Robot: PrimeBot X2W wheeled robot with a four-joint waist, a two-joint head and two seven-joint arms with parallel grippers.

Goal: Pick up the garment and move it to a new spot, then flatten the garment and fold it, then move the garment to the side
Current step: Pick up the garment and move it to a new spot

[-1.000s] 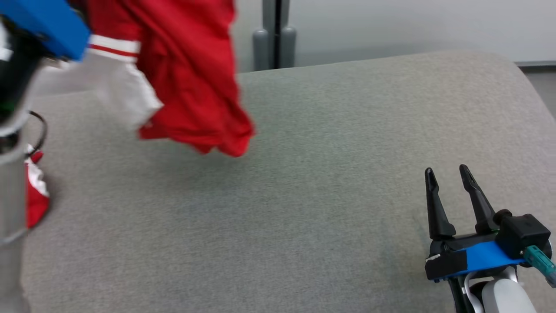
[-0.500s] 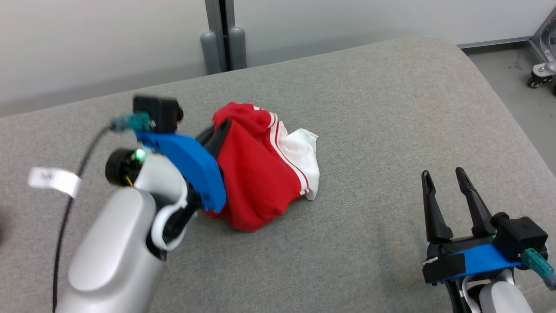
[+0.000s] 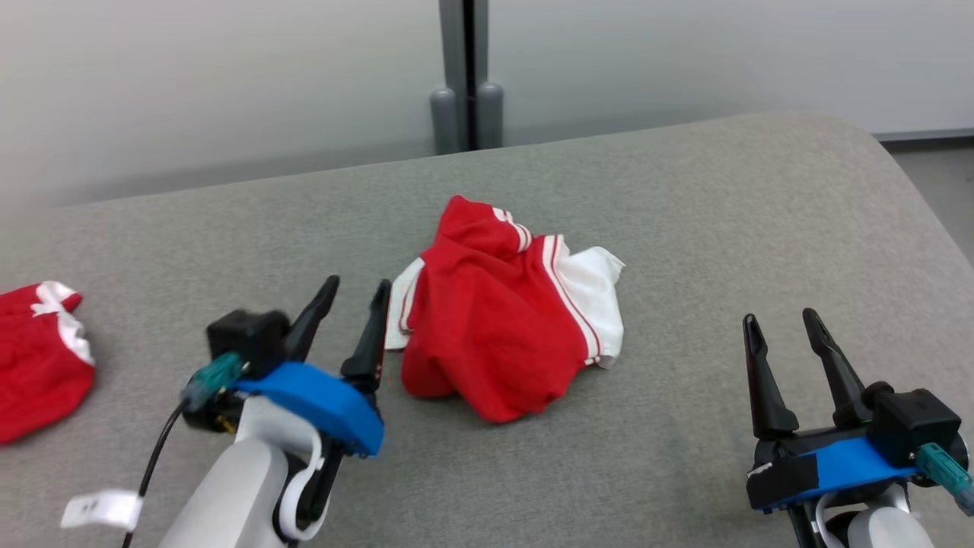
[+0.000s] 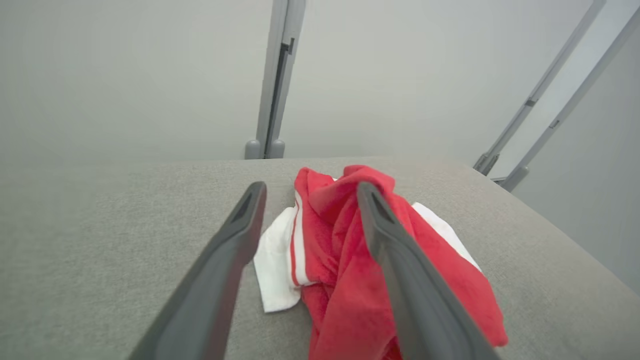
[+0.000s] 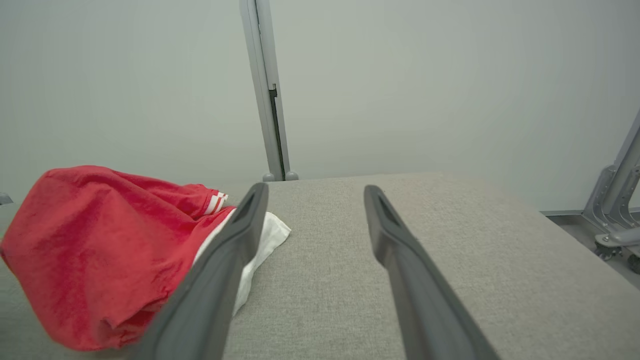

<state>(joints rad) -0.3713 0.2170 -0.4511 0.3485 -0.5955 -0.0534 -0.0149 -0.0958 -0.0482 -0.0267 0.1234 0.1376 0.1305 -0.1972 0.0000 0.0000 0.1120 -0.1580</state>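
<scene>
The grey bench carries the crumpled red-and-white garment at its centre, long axis near to far, white end pointing right. My left hand stands open just beside it. My right hand stands open, well apart.

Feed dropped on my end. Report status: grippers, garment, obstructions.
Left gripper open, empty, beside red-and-white garment. Right gripper open, empty, well to its right. Garment crumpled on grey cushion, not flattened. Second red garment far left, not obstructing.
</scene>
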